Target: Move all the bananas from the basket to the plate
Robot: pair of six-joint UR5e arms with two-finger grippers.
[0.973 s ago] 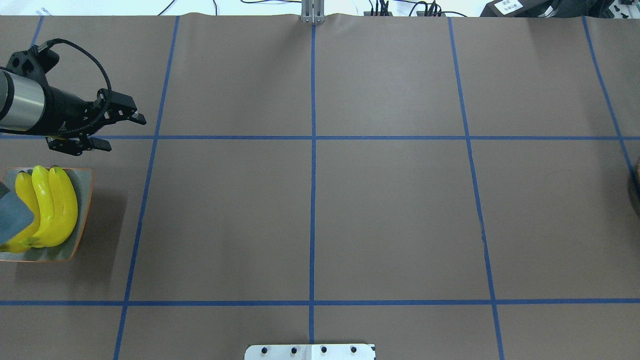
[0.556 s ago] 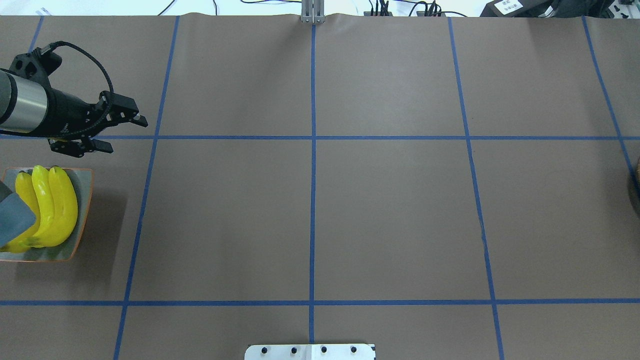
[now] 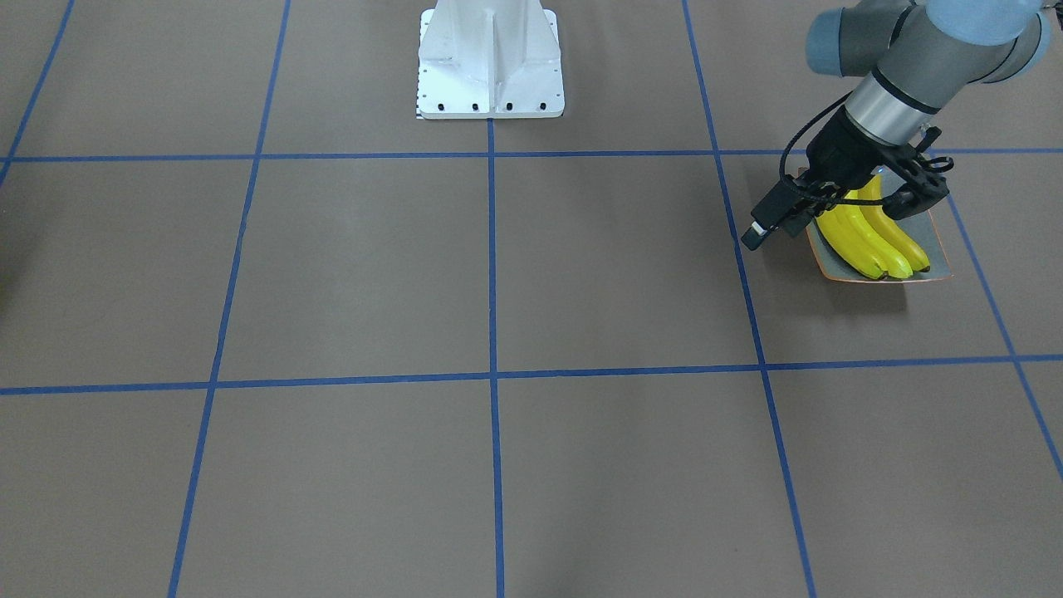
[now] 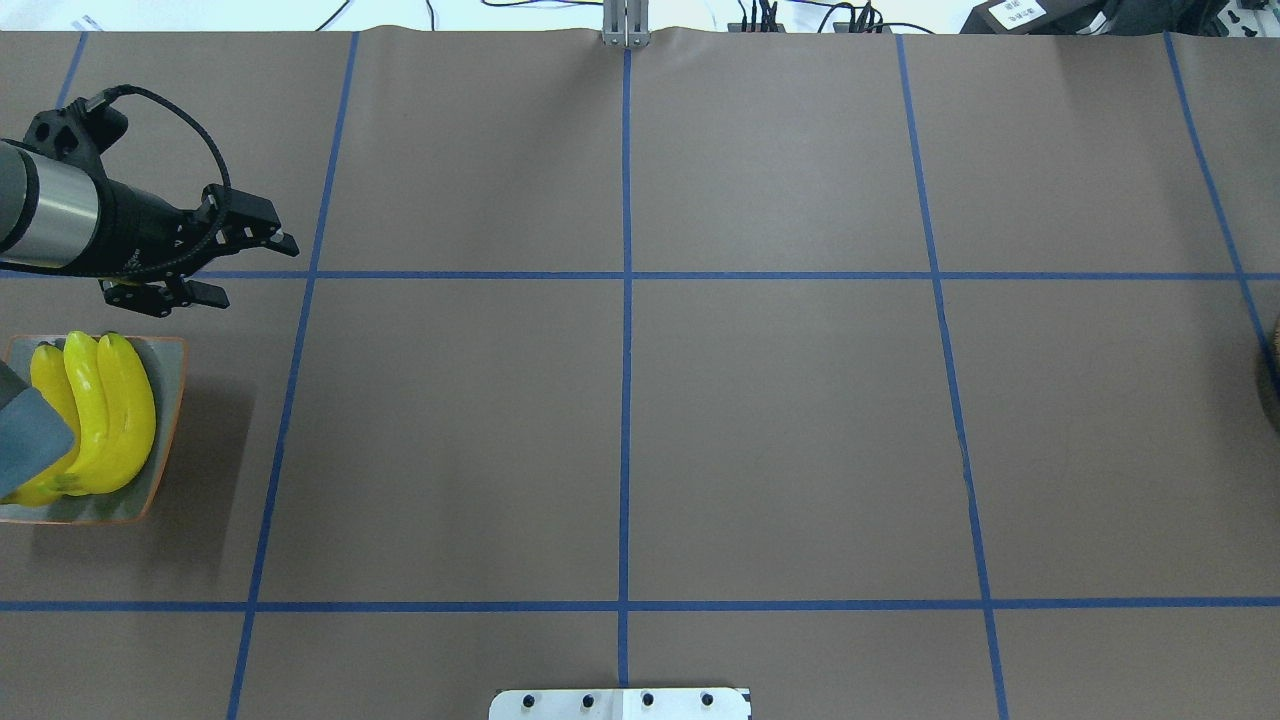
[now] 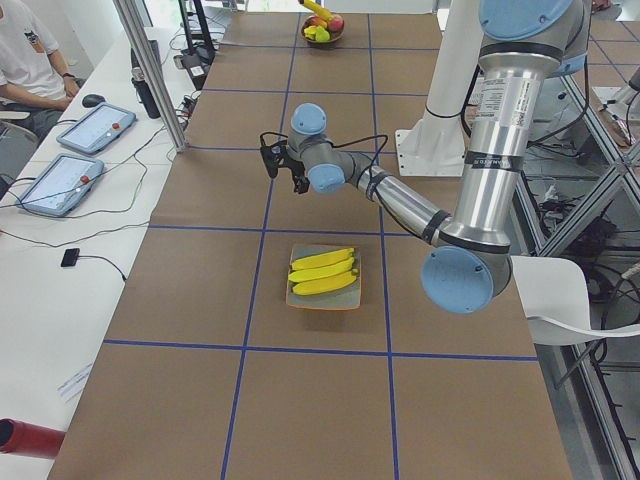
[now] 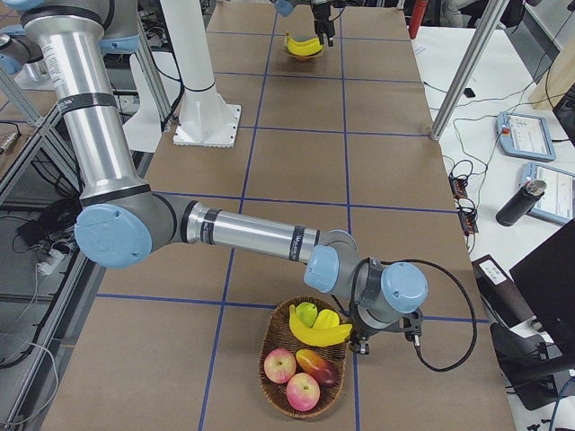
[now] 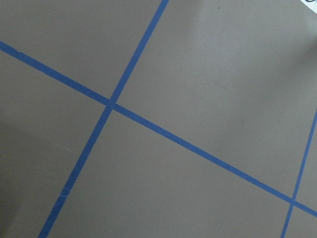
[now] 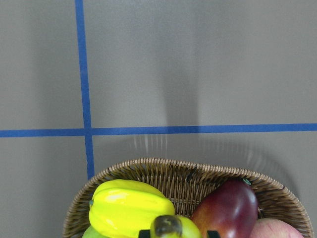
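Bananas (image 4: pixel 100 415), three of them, lie side by side on the plate (image 4: pixel 168 365) at the robot's left end of the worktop (image 4: pixel 780 430), which is brown and crossed by blue tape lines. We see the left claw (image 4: pixel 247 268) hovering near the plate, on the side away from the robot, its jaws spread wide and holding nothing. At the opposite end, a fourth banana is held up above a wicker basket (image 8: pixel 208 178) of apples (image 6: pixel 280 364), a mango (image 8: pixel 225 210) and a yellow star fruit (image 8: pixel 129 206). The right claw (image 6: pixel 361 339) grips that banana by its end and is lifting it.
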